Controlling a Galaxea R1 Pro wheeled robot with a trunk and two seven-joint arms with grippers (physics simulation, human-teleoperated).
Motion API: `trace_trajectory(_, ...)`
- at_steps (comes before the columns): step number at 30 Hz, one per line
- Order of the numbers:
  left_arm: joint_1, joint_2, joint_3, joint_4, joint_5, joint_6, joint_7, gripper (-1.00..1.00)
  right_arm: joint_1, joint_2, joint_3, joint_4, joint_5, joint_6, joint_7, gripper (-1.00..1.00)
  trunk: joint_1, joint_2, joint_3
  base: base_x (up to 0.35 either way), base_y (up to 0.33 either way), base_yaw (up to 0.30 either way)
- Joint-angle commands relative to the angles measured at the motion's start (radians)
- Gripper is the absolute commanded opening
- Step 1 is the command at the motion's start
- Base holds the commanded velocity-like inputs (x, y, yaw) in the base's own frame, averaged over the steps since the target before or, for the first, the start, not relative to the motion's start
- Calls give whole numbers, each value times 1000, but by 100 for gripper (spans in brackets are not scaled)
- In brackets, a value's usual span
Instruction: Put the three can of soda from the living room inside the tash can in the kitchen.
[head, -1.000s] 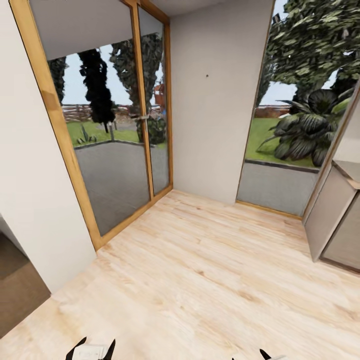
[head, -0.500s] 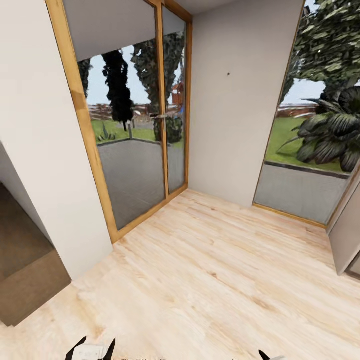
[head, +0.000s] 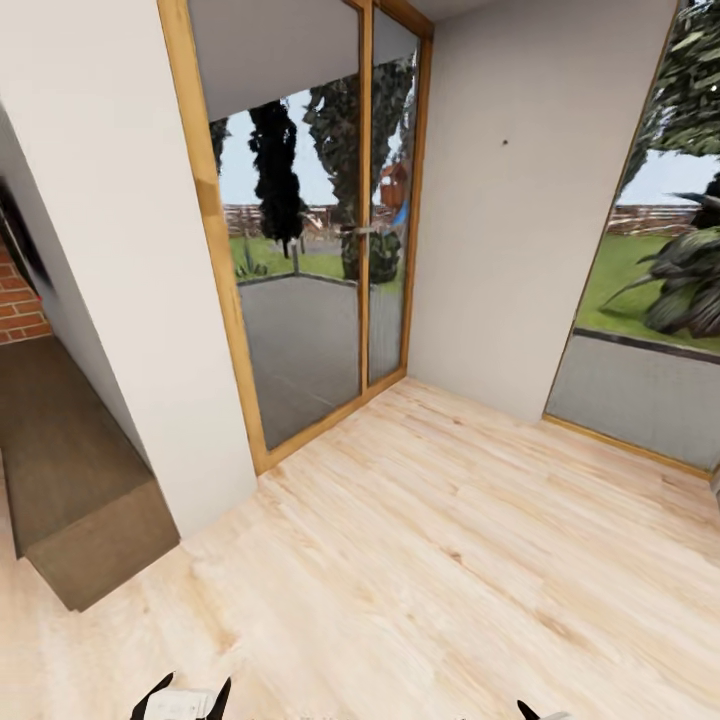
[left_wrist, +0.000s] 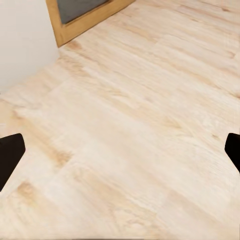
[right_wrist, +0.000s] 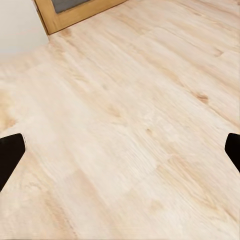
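The view swings left past the glass door (head: 310, 250) to a brick-lined opening (head: 20, 300), both hands, left (left_wrist: 120, 150) and right (right_wrist: 120, 150), spread wide and empty over bare wood floor (head: 450, 560), no cans or bin near them — transit continues.

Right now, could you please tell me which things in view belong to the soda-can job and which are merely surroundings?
Job:
- left pincer, open, holding nothing
- right pincer, open, holding nothing
- No soda cans or trash can visible

Surroundings:
- wooden floor
- glass door with wooden frame
- white wall
- low brown bench
- brick wall
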Motion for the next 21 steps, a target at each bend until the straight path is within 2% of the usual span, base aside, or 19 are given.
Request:
trace_trajectory(1,0,0,0,0,0,0,0,100,0,0,0,0,0,0,0,100,0,0,-1,0,0,219)
trace_trajectory(7,0,0,0,0,0,0,0,100,0,0,1,0,1,0,0,100,0,0,-5,0,0,185)
trace_trajectory(13,0,0,0,0,0,0,0,100,0,0,2,1,1,0,-8,100,0,0,-6,0,0,39)
trace_trajectory(21,0,0,0,0,0,0,0,100,0,0,27,1,1,0,-41,100,0,0,-6,0,0,70)
